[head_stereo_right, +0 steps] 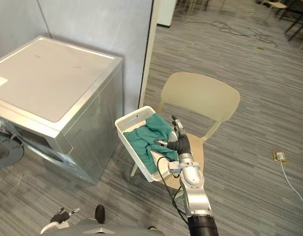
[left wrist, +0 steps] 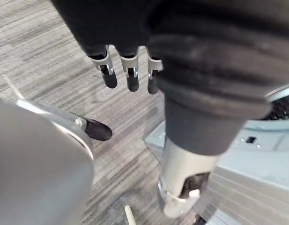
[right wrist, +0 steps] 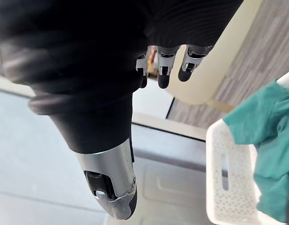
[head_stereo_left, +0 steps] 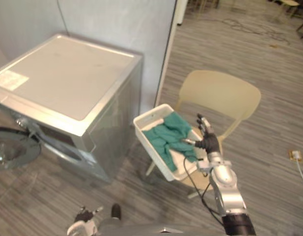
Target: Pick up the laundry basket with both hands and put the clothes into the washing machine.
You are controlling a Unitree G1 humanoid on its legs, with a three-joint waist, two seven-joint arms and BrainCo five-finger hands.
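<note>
Right wrist view: right hand (right wrist: 88, 70) with fingers (right wrist: 163, 77) straight, thumb apart, holding nothing. The chair (head_stereo_left: 225, 93) back is just past the tips, and the white laundry basket (head_stereo_left: 147, 118) holding teal clothes (head_stereo_left: 171, 135) is beside them. Head views add that the basket sits on the chair seat, with the fingers at its rim away from the washing machine (head_stereo_left: 68, 78); contact is unclear. Left hand (head_stereo_left: 83, 216) is low, its fingers relaxed and empty above the floor (left wrist: 50, 42). The drum rim (left wrist: 280, 105) is cut off.

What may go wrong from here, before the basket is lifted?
1. The right hand is open beside the basket, while the left hand hangs low and far off; a one-handed lift may tip it and spill the clothes.
2. The basket seems to overhang the chair; a push might slide it off.
</note>
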